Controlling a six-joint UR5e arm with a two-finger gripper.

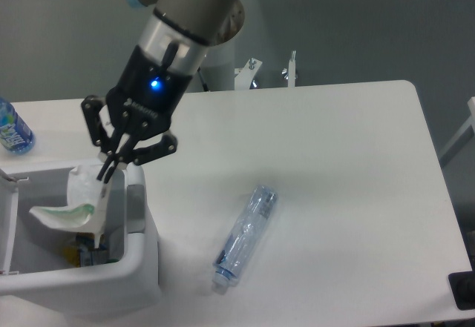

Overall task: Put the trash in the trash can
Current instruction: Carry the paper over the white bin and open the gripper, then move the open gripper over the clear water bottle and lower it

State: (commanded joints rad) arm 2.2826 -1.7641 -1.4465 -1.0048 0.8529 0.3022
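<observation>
My gripper [108, 171] is shut on the wrinkly white wrapper [74, 207], one piece of the trash, which hangs from the fingertips over the open mouth of the white trash can [141, 268] at the left front. The wrapper dangles partly below the rim, inside the can's opening. The other piece of trash, a clear bluish bottle [245, 236] without label, lies on its side on the table to the right of the can, well apart from the gripper.
A blue-labelled water bottle [12, 129] stands at the table's far left edge behind the can. Something yellow [82, 253] lies at the bottom of the can. A dark object [463, 290] sits at the table's front right corner.
</observation>
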